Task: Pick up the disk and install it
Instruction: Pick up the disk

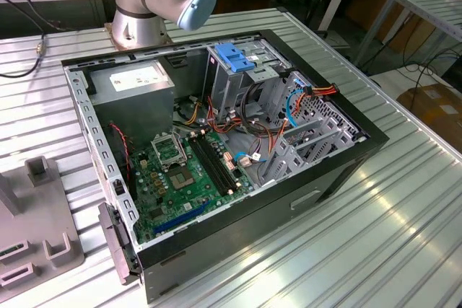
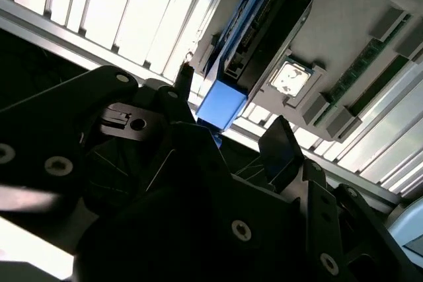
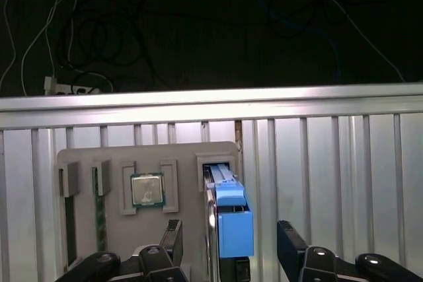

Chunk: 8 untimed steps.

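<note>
Close beside disk (image 3: 231,222): processor chip (image 3: 146,189), memory sticks (image 3: 100,222).

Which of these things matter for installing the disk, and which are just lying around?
For the job: disk, upright in the grey holder; gripper, jaws open either side of it; open computer case.
Lying about: processor chip; memory sticks; cables beyond the table.

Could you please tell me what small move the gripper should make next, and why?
Probably ease the gripper straight down a little: its open fingers flank the blue-railed silver-grey hard drive standing on edge in the grey holder tray, touching neither side, so it looks centred.
</note>
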{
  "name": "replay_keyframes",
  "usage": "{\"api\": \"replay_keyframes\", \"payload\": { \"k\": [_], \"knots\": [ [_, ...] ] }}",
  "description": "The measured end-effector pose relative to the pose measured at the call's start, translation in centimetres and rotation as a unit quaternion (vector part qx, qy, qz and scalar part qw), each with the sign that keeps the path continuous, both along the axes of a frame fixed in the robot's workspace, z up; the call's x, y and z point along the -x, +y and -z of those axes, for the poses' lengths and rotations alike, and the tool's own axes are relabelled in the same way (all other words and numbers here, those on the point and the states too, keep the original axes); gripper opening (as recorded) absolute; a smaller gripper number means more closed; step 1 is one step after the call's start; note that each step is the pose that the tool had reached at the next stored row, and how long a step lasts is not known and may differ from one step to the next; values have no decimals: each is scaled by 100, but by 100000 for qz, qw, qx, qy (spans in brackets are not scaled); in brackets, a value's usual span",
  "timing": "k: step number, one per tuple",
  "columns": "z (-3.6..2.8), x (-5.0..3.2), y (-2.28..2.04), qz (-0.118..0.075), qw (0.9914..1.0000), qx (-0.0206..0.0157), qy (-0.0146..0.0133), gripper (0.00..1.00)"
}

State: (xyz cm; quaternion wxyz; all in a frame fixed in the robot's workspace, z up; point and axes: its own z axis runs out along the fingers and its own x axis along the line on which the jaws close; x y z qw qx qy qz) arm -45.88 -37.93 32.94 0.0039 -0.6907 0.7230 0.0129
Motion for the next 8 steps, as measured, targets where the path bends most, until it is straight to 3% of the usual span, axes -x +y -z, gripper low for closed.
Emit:
{"api": "replay_keyframes", "payload": {
  "k": [8],
  "knots": [
    [174,35,2,0,100000,1,-2,67]
  ]
}}
